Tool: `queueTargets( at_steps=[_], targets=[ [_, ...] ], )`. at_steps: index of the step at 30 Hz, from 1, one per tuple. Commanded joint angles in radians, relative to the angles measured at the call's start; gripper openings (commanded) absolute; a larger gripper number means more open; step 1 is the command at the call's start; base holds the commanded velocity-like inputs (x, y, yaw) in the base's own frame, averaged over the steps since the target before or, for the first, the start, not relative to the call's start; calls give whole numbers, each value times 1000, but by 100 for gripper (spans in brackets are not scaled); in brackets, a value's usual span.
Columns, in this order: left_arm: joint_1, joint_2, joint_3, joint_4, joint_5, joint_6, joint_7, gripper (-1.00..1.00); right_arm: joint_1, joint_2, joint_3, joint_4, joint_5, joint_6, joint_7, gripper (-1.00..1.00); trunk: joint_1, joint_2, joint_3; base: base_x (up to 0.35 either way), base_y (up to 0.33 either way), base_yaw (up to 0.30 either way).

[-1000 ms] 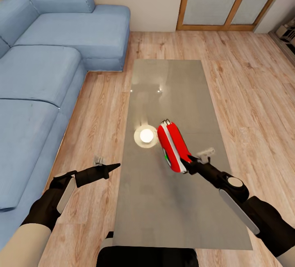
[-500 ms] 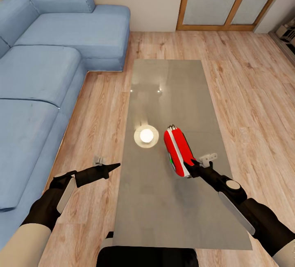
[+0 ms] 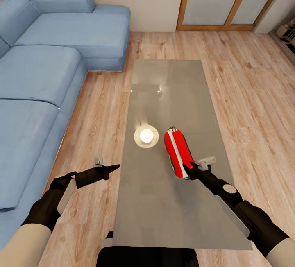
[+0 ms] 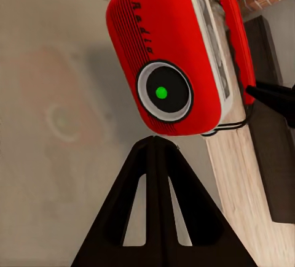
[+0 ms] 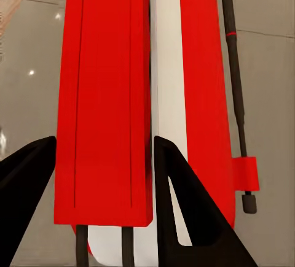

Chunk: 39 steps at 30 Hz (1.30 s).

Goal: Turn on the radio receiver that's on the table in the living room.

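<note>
A: Right gripper [image 3: 189,169] state?

B: Fingers spread, one on each side of the red slab of the radio receiver [image 5: 104,113], holding it. The left gripper [image 3: 111,168] was pressed together to a point, hanging just off the table [image 3: 164,213] edge on the sofa [image 3: 37,78] side of the radio.

A: Radio position?

B: Held up above the table by the right gripper, just beside the pale round disc [image 3: 146,136], on the disc's side away from the sofa.

A: Progress?

B: Approach done. The dial face [image 4: 164,92] showed a green centre, possibly an on lamp, so I judged switching unconfirmed.
</note>
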Motion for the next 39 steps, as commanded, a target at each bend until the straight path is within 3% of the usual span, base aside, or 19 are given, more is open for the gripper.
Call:
queueTargets(
  at_steps=[1, 6, 9, 24, 39],
  targets=[
    [0, 0, 0, 0, 0, 0, 0, -100, 0, 8, -1, 4, 11, -1, -1, -100, 0, 0, 0, 0, 0, 0],
    [0, 0, 0, 0, 0, 0, 0, -100, 0, 48, -3, 32, 71, -2, -2, -100, 0, 0, 0, 0, 0, 0],
    [0, 0, 0, 0, 0, 0, 0, -100, 0, 59, -4, 39, 85, -2, -1, -100, 0, 0, 0, 0, 0, 0],
    [0, 1, 0, 0, 0, -2, 0, -100, 0, 65, -1, 105, 92, -17, 3, -100, 0, 0, 0, 0, 0, 0],
    [0, 1, -1, 0, 0, -2, 0, -100, 0, 65, -2, 109, 92, -17, 12, -100, 0, 0, 0, 0, 0, 0]
  ],
)
